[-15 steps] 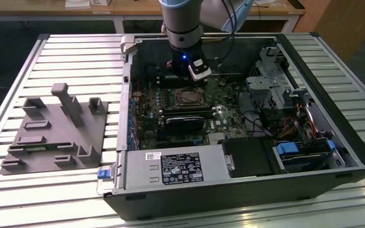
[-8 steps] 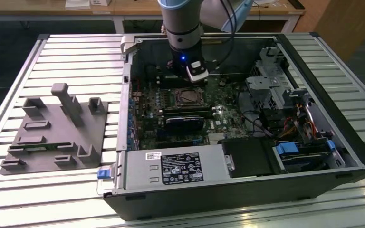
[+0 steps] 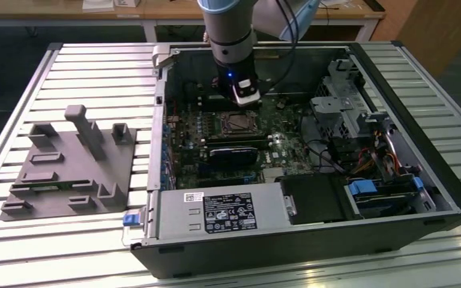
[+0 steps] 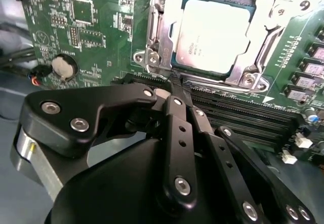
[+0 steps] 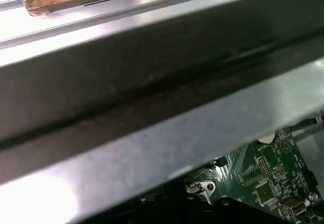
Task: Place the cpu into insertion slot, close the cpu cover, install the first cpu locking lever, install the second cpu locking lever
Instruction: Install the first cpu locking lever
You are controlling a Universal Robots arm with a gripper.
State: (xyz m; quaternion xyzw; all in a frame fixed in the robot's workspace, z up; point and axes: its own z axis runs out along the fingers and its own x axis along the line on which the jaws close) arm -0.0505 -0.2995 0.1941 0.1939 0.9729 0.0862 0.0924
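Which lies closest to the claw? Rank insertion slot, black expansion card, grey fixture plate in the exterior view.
1. insertion slot: just by the claw.
2. black expansion card: past the slot.
3. grey fixture plate: outside the case, exterior view's left.

Slatted metal surface (image 3: 94,66) carries an open computer case (image 3: 295,249). Exterior view: grey moulded fixture plate (image 3: 62,174) at the case's 9 o'clock. Inside the case: power supply (image 3: 214,213) at 6 o'clock, drive cage (image 3: 338,111) at 2 o'clock, black expansion card (image 3: 235,155) mid-board. Second wrist view: coin cell (image 4: 64,67) and long black memory slots (image 4: 243,120) on the green board (image 4: 101,31).
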